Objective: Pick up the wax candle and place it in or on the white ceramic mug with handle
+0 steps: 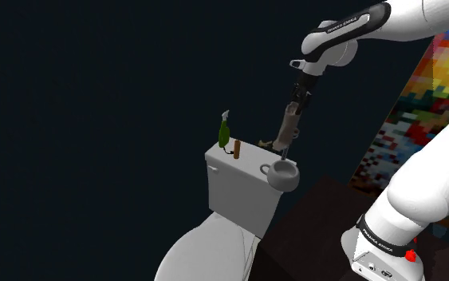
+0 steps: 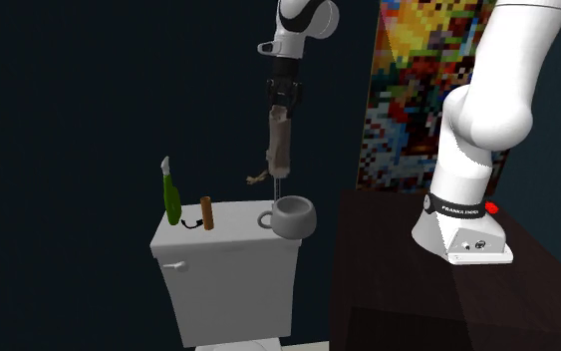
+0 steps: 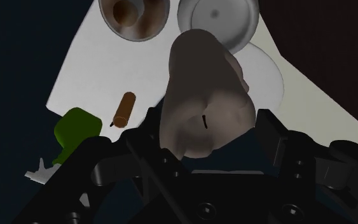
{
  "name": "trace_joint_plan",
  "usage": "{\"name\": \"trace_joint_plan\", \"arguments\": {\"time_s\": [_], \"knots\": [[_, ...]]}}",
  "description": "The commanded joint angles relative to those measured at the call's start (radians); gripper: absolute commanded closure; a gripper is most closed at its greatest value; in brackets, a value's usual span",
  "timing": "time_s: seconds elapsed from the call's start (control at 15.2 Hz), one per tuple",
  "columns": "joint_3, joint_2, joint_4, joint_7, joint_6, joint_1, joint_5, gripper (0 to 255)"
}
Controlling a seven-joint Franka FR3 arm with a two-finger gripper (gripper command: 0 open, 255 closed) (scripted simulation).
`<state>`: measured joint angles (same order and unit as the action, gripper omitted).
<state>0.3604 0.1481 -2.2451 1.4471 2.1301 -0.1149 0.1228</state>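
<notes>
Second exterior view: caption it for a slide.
The tool holds a candle above the mug on the toilet tank.

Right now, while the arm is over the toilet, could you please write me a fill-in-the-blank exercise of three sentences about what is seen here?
1. The black gripper is clasping the greyish-brown ____.
2. The mug stands on the tank of the ____.
3. Between the mug and the green bottle stands a small ____ cylinder.

Missing words: candle; toilet; brown.
</notes>
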Motion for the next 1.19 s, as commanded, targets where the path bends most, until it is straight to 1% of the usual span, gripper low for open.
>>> {"name": "trace_joint_plan", "arguments": {"time_s": [0.0,0.59,1.12], "knots": [[0.004,0.069,-0.046,-0.003,-0.018,-0.014,-0.03,255],[0.014,0.01,-0.116,0.035,0.104,-0.009,0.003,255],[0.022,-0.059,-0.163,0.081,0.212,-0.001,0.05,255]]}}
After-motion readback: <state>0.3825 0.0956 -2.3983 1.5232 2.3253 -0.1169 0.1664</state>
